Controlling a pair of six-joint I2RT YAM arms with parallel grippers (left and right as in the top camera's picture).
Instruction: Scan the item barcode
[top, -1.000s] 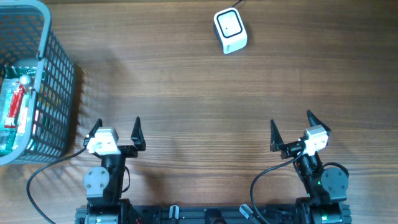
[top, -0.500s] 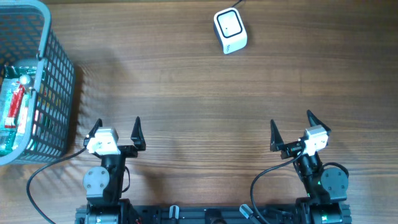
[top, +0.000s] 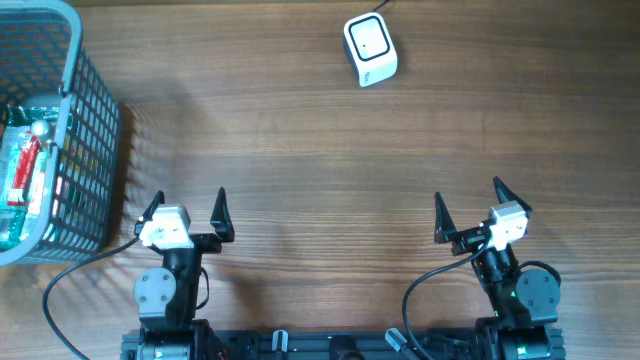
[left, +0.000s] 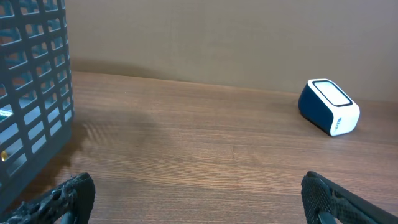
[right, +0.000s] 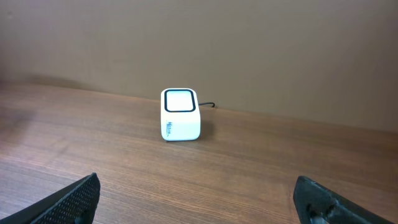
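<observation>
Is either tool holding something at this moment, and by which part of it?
Nothing is held. The left tool and the right tool both stand open and empty.

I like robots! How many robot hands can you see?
2. The left hand is beside the basket; the right hand is on the other side. Both are open and empty.

The overhead camera looks straight down from high up on the whole table, while the two wrist cameras sit low by its near edge and look across to the far edge, both seeing the white scanner that the top view shows, and the left one also the basket.
</observation>
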